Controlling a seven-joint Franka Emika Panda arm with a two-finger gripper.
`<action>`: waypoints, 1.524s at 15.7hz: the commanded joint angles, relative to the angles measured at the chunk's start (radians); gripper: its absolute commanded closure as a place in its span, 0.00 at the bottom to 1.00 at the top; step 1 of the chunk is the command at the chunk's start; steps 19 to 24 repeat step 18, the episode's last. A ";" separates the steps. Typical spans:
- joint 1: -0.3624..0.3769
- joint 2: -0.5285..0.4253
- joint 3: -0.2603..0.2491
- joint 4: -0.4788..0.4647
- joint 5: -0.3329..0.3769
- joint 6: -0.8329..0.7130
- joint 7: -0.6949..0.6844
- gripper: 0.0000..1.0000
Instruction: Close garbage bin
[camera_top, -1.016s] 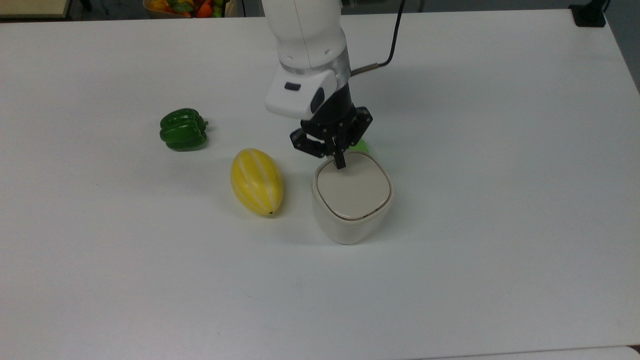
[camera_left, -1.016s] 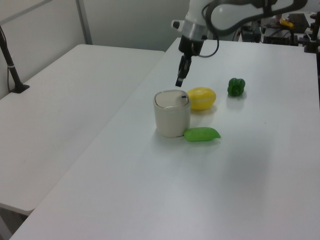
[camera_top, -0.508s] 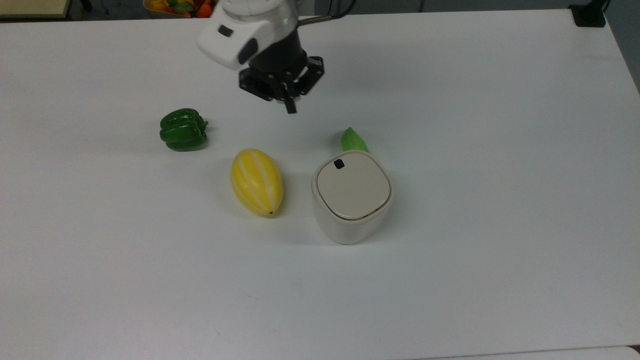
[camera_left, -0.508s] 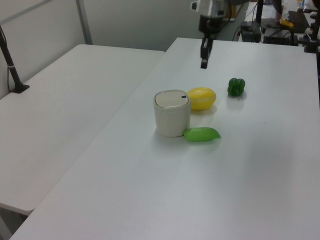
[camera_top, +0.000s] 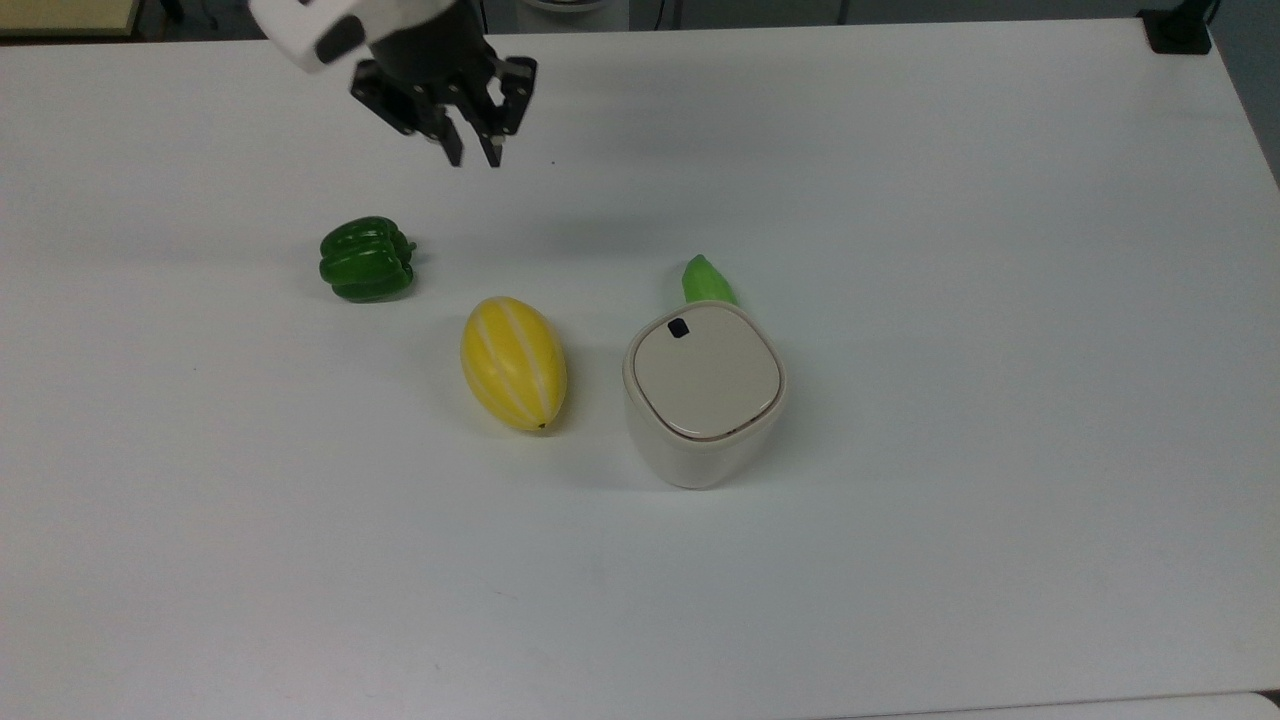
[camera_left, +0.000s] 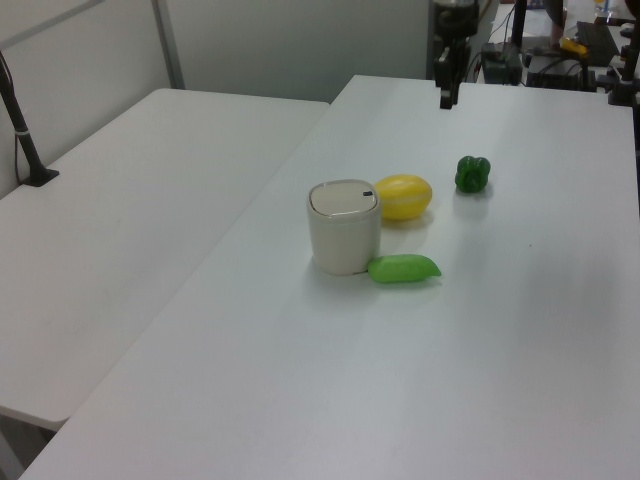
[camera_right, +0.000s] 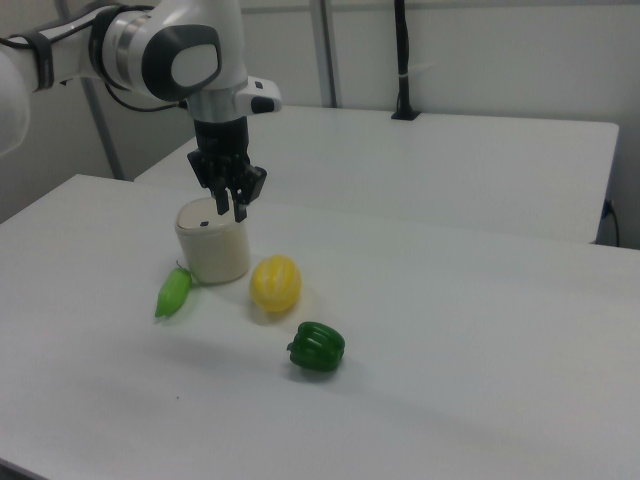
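I read: garbage bin lid flat, shut | gripper fingers parted, empty, high above bench, well apart from bin

From the top view we looked steeply down on the table. The left view sat low, off one end, looking along it; the right view faced back from the opposite side. All three shared the bin and melon.
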 joint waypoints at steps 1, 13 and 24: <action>0.001 -0.092 0.001 -0.082 -0.011 -0.020 0.026 0.00; -0.002 -0.138 0.004 -0.080 -0.097 -0.088 0.107 0.00; -0.009 -0.138 0.004 -0.077 -0.099 -0.089 0.105 0.00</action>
